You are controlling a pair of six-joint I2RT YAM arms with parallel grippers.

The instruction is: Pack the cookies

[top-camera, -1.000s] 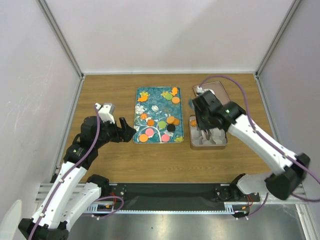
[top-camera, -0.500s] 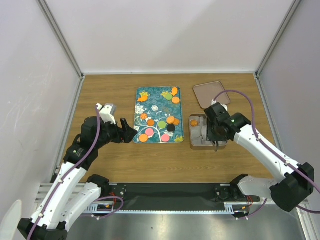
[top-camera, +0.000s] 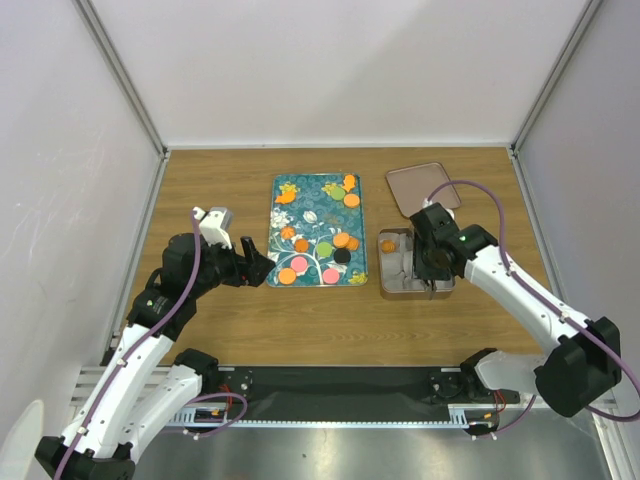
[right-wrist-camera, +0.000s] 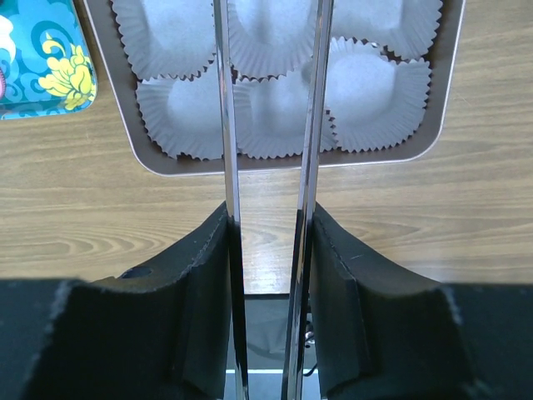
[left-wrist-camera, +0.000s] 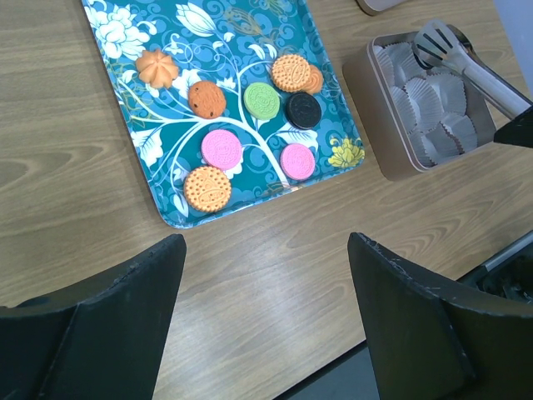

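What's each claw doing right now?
Left claw: open, holding nothing.
Right claw: closed on the tongs.

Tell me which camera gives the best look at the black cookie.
The left wrist view: the black cookie lies large and unblocked on the tray, its surface pattern visible. The top view shows it only as a small dark dot. The right wrist view misses it, showing paper cups, the tongs and only a corner of the tray.

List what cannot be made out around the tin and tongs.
Tips of the tongs: right wrist view, cut off by the top edge.
Right side of the tin: top view, covered by the right arm.
Far end of the tray: left wrist view, cut off by the top edge.
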